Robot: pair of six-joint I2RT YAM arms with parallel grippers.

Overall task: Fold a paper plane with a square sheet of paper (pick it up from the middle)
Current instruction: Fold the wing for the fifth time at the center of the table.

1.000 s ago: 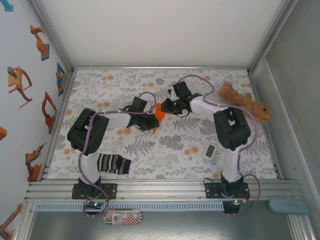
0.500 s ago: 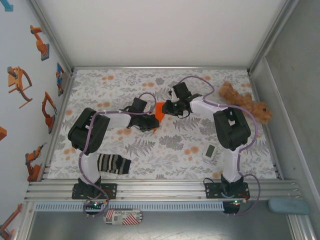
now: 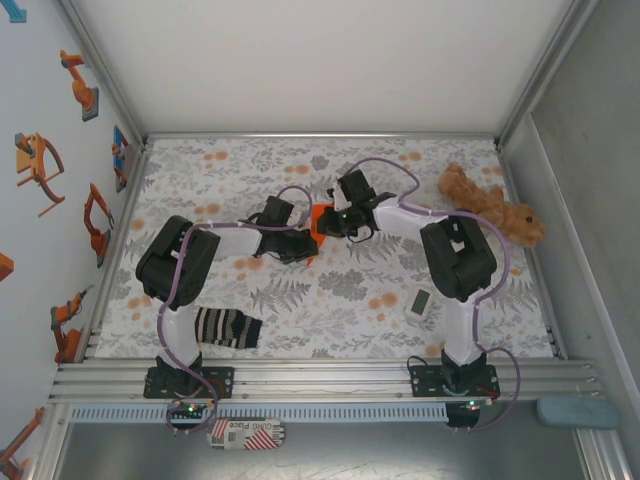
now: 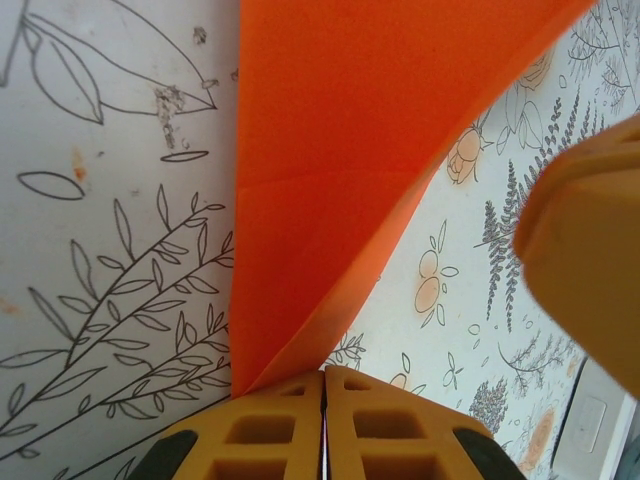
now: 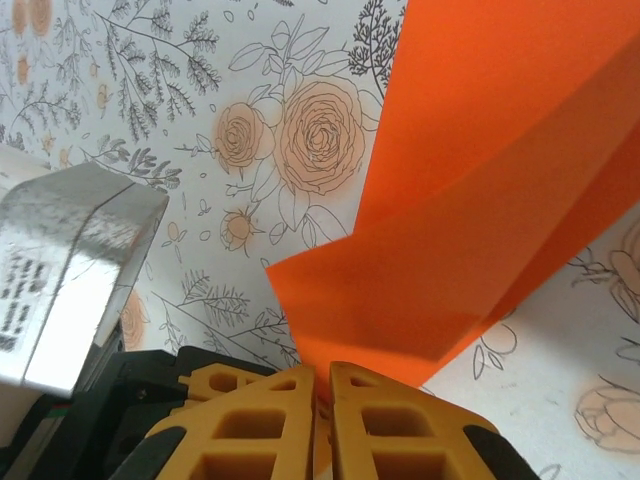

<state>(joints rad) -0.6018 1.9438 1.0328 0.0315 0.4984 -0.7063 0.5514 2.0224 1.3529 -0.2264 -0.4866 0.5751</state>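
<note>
Standing at the arm bases and looking out over the flowery table (image 3: 200, 180): closest in, at about 7 o'clock from the middle, there's a striped sock (image 3: 228, 327). A small white gadget (image 3: 421, 303) lies over at 4 o'clock. Both are well apart from the action and look like plain clutter.

The real business is dead centre. The orange paper (image 3: 318, 220) is held between the two arms, a hair toward 12 o'clock. It already has at least one crease in it, so it's partway folded and not a plane yet.

The left gripper (image 3: 305, 243) comes at it from roughly 8 o'clock. On its wrist camera the fingers (image 4: 270, 420) are pressed right together, with a pointed corner of the paper (image 4: 330, 150) running down into the seam, so it's pinching that tip.

The right gripper (image 3: 332, 222) reaches in from about 2 o'clock. Its own camera shows the fingers (image 5: 380, 420) closed down on an edge where two layers of the paper (image 5: 470, 250) overlap, with orange visible in the slit.

My guess at why both are clamped: one end anchors the sheet so it can't slide on the cloth, while the other squeezes the doubled edge to set or hold a fold. Thin paper would spring back open otherwise.

Farthest out, at 2 o'clock near the wall, a brown plush toy (image 3: 490, 208) lies untouched.
</note>
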